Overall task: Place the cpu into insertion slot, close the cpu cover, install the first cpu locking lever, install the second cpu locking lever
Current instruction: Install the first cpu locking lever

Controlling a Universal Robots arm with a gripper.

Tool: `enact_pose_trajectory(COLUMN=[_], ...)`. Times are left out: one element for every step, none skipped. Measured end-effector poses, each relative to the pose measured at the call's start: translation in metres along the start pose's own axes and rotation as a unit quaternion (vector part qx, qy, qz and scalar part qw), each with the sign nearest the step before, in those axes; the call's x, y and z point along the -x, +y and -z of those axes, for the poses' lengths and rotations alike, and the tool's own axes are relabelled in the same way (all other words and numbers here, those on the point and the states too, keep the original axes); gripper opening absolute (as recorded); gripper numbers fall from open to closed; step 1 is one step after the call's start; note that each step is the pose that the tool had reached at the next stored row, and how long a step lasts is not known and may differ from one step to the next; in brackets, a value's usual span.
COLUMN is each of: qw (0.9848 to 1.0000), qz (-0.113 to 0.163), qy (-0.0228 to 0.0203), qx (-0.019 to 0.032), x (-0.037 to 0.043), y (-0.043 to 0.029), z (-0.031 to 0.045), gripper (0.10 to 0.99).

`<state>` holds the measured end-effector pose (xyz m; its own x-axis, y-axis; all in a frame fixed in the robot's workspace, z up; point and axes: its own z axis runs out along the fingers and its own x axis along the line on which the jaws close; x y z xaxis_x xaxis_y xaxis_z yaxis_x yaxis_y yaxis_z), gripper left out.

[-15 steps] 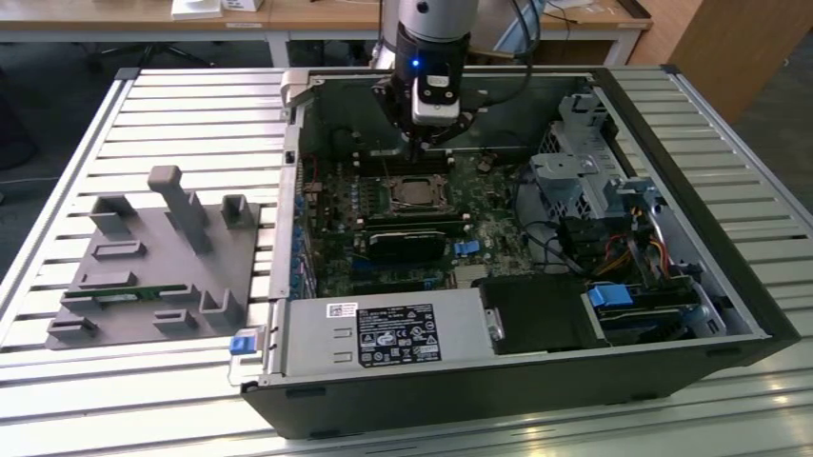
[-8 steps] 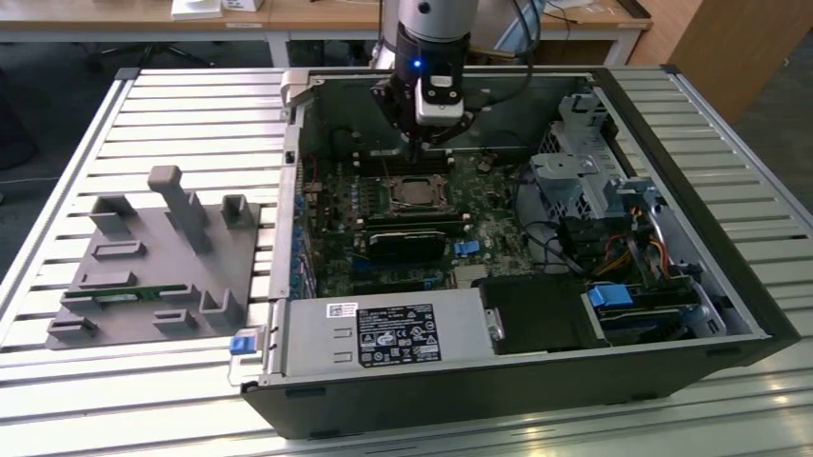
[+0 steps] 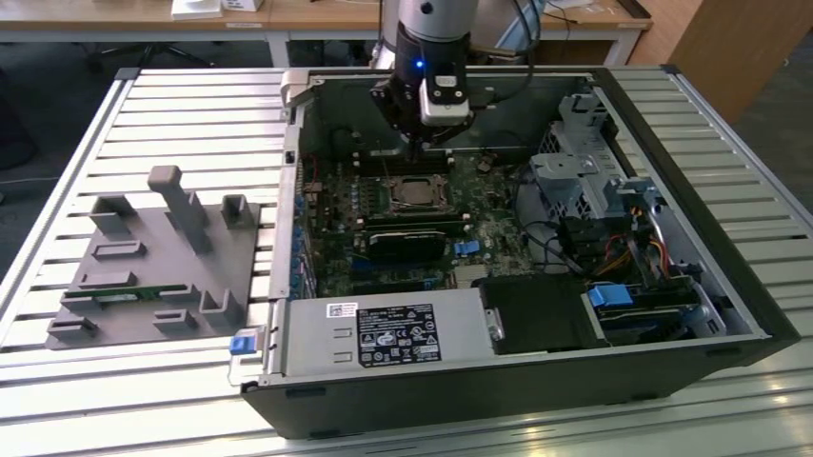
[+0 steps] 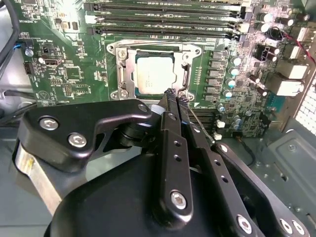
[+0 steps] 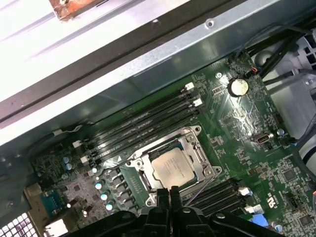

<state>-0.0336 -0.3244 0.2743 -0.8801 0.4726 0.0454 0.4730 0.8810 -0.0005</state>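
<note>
While the gripper (image 4: 176,96) hangs just above the socket's near edge, its fingers (image 4: 168,148) are drawn almost together; whether anything thin is pinched between them I cannot tell. Just beyond the tips the cpu (image 4: 154,74) already lies flat in the insertion slot (image 4: 121,91), and the cpu cover (image 4: 185,71) looks folded down around it, its window framing the chip, so the first two steps seem done. A thin wire lever (image 4: 148,45) runs along the far rim; whether either lever is latched is unclear, so that work is probably left. Around the socket spreads the green circuit board (image 4: 69,74), inside an open computer case (image 3: 749,286) on a slatted metal table (image 3: 190,105). A grey fixture tray (image 3: 152,257) lies toward the exterior view's left, and wooden desks (image 3: 318,14) stand behind.
</note>
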Motion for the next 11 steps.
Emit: enact_pose_trajectory(qw=[1.0000,1.0000,1.0000,1.0000,1.0000,1.0000,1.0000,1.0000,1.0000,0.9999,0.9998], qz=[0.001,0.001,0.002,0.003,0.003,0.003,0.003,0.003,0.005,0.010,0.017], qy=[0.0000,0.0000,-0.0001,-0.0002,-0.0003,-0.0004,-0.0008,-0.0015,-0.0024,-0.0034,-0.0042], qx=[-0.0002,-0.0001,0.0000,0.0000,0.0001,0.0001,0.0003,0.0008,0.0014,0.0017,0.0017], x=[0.0000,0.0000,-0.0001,-0.0001,-0.0001,-0.0002,-0.0002,-0.0003,-0.0003,-0.0003,-0.0003], y=[0.0000,0.0000,0.0000,0.0000,0.0000,0.0000,0.0000,0.0000,0.0000,0.0000,0.0000], z=[0.0004,0.0009,0.0016,0.0026,0.0037,0.0048,0.0058,0.0060,0.0059,0.0059,0.0060], gripper=[0.153,0.153,0.153,0.153,0.153,0.153,0.153,0.153,0.153,0.153,0.153])
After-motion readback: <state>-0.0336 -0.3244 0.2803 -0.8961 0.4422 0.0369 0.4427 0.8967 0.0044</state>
